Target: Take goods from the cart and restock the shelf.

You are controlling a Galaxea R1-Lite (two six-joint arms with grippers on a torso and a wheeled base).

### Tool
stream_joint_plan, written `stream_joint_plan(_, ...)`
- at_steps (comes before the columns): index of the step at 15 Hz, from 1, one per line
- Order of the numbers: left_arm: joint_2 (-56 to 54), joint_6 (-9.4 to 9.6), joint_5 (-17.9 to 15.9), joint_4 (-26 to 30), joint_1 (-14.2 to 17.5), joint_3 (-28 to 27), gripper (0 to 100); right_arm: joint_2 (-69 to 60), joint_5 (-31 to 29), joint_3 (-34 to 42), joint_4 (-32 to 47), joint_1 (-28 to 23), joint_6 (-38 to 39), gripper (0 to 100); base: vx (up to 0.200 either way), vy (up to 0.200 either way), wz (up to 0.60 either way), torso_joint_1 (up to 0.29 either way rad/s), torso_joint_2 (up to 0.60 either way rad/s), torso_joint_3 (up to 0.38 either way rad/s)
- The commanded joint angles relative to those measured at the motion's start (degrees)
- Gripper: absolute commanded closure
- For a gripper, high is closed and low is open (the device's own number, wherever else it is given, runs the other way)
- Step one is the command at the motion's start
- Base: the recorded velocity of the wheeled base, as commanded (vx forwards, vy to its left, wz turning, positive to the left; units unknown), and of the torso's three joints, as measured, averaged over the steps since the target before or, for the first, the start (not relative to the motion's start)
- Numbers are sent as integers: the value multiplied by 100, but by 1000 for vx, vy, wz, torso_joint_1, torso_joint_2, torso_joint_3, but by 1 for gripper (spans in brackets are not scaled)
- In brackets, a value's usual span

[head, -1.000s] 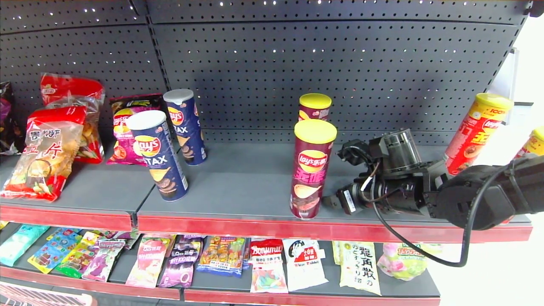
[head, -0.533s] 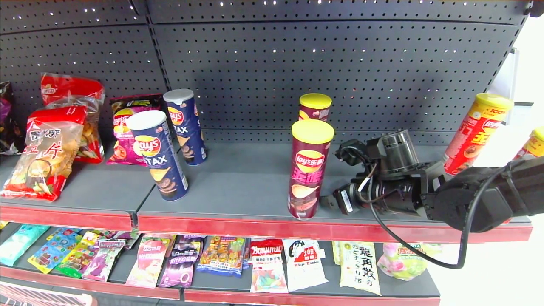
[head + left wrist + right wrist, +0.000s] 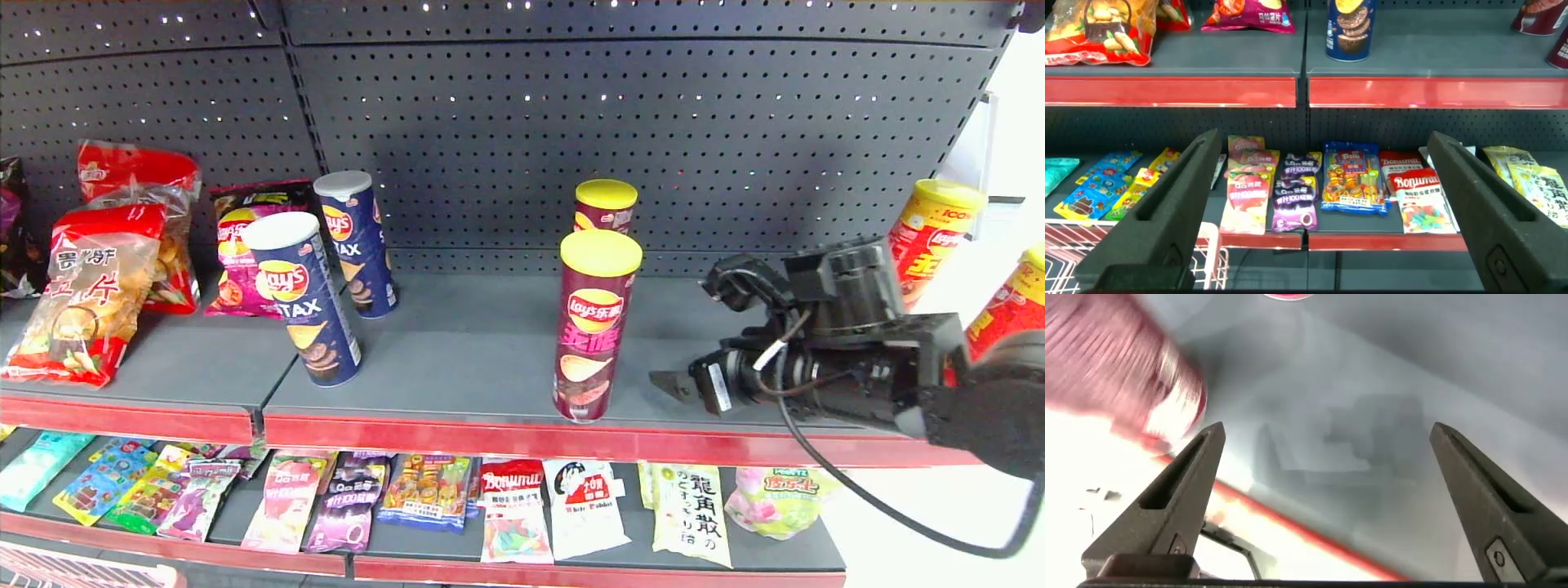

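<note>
The maroon can [image 3: 594, 327] stands upright at the front edge of the upper shelf [image 3: 457, 351], long axis vertical, yellow lid up; a matching can [image 3: 605, 204] stands at its twelve o'clock, blue cans [image 3: 302, 298] at its nine; the right gripper [image 3: 663, 382] sits at its three o'clock, apart from it, fingers spread wide and empty; the left gripper [image 3: 1323, 135], fingers likewise spread, faces the lower shelf [image 3: 1372, 240] laid with sweet packets [image 3: 1354, 178].

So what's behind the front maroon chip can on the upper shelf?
A second yellow-lidded maroon can stands behind the front can; only its top shows, its lower body is covered.
</note>
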Motion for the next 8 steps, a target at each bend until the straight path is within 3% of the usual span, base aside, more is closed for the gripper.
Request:
stream_joint_plan(1, 7, 0, 1, 4, 1, 0, 0, -1971, 135, 1461, 5, -49, -21, 0, 0, 0, 0, 0, 0, 0)
stream_joint_plan(3, 7, 0, 1, -5, 1, 0, 0, -3105, 407, 2252, 14, -295, -109, 0, 0, 0, 0, 0, 0, 0)
stream_joint_plan(5, 7, 0, 1, -5, 1, 0, 0, -4080, 987, 2911, 49, -902, -355, 0, 0, 0, 0, 0, 0, 0)
stream_joint_plan(6, 7, 0, 1, 4, 1, 0, 0, -5056, 1752, 3552, 58, -1667, -680, 0, 0, 0, 0, 0, 0, 0)
stream_joint_plan(8, 7, 0, 1, -5, 1, 0, 0, -6576, 2244, 4229, 199, -2589, -672, 0, 0, 0, 0, 0, 0, 0)
